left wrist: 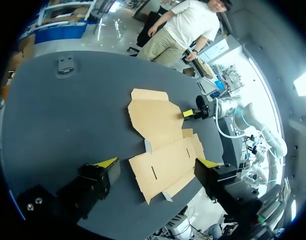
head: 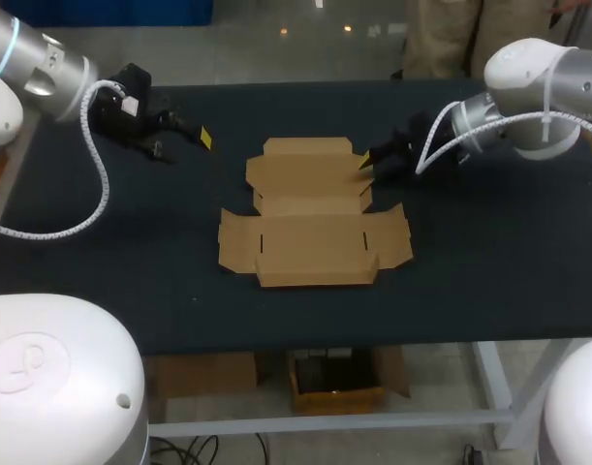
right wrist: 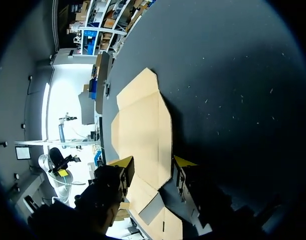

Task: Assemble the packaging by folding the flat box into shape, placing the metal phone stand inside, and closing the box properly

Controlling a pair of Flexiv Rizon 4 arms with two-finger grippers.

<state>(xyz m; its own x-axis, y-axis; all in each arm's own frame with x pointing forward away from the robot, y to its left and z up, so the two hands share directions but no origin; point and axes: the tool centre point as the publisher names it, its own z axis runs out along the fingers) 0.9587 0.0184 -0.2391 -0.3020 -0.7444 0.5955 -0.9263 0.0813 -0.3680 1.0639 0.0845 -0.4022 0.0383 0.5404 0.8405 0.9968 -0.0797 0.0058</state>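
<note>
I see the flat box [head: 310,213] unfolded mid-table [head: 489,262], my right gripper [head: 365,160] spread astride its far right flap, my left gripper [head: 204,139] also spread, clear of its far left corner.

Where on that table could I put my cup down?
Bare dark tabletop lies to the right of the flat brown cardboard box, and to its left too. It is crowded at the box's far right flap, where the right gripper sits.
</note>
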